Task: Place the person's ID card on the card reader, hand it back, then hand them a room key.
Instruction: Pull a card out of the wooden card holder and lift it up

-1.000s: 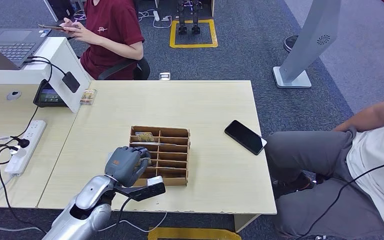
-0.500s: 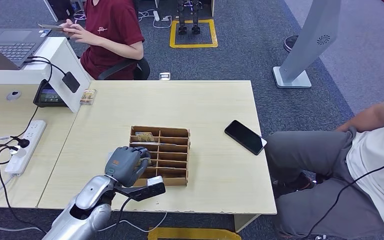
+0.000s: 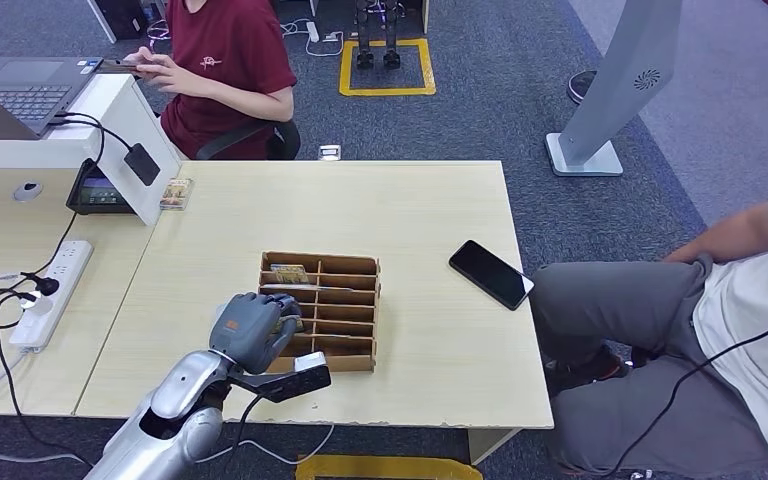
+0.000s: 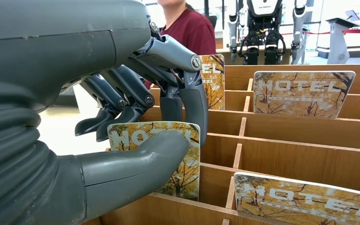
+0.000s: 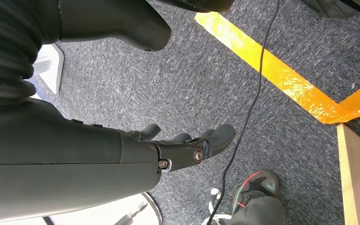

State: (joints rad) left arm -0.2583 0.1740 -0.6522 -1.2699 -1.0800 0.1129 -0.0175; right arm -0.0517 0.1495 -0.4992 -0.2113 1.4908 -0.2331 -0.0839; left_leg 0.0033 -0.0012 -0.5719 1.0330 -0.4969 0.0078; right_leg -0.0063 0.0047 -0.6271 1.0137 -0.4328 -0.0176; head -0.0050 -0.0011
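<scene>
Grey carpet with yellow floor tape surrounds a pale wooden worktop (image 3: 400,210). At the worktop's centre stands a brown card rack (image 3: 335,305) divided into slots, several holding room key cards printed HOTEL. The left hand (image 3: 252,328) sits at the rack's 9 o'clock edge; in the left wrist view its thumb presses the front of one room key card (image 4: 187,164) while the fingers (image 4: 197,108) curl down behind it, pinching the card as it stands in its slot. Another key card (image 4: 303,93) stands in a slot farther back. A black phone (image 3: 491,274) lies at 3 o'clock from the rack, near a seated person's grey-trousered legs (image 3: 640,300). At 11 o'clock a person in a maroon shirt (image 3: 222,70) sits beyond the worktop. The right hand (image 5: 187,145) hangs above the carpet, fingers loosely spread, holding nothing.
</scene>
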